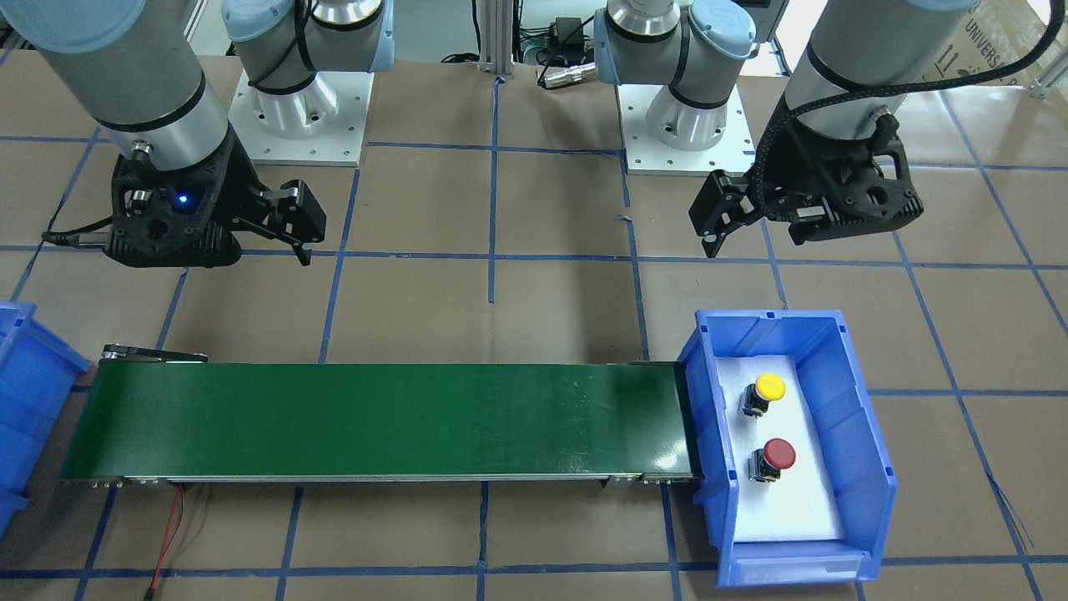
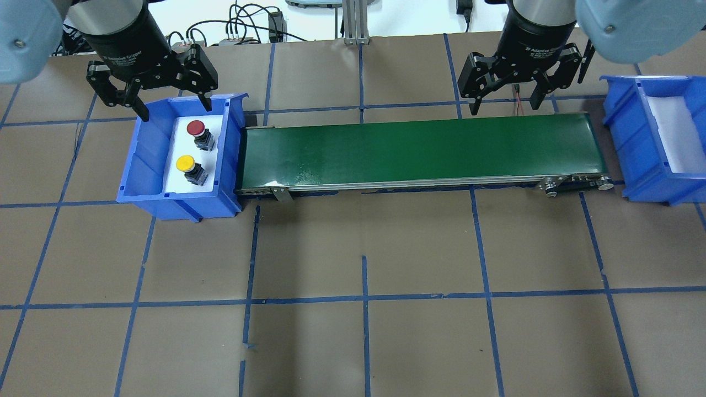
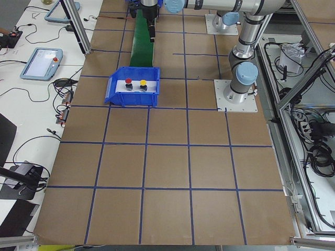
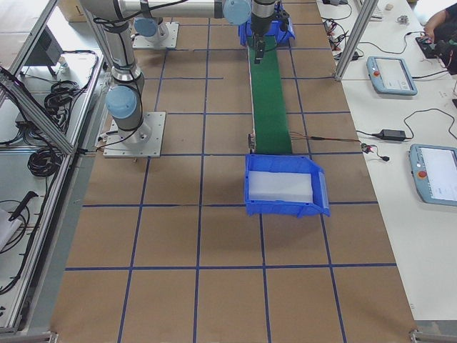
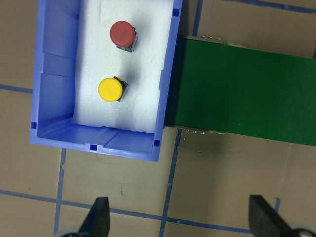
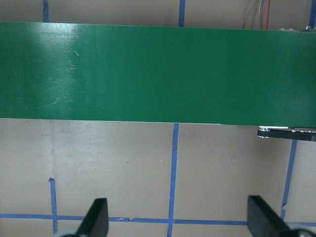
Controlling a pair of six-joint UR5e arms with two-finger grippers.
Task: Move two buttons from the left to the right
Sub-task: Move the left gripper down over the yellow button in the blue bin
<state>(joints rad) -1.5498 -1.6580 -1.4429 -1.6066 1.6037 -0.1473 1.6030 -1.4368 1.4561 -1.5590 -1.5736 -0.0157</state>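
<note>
Bin (image 2: 144, 165) at left holds yellow button (image 2: 185, 163), red button (image 2: 194, 128); both jaws spread.

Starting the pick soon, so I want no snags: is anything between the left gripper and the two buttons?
Nothing visible is. The yellow button and red button stand uncovered and apart in the open-topped blue bin; the left gripper hangs open, higher than it. Only the bin's walls ring them.

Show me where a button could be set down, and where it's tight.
Free: the green belt, bare end to end between the two blue bins; the right bin, holding only its white liner; the brown table on the robot's side of the belt. Crowded: the left bin, where the red button and yellow button sit, left gripper open nearby.
</note>
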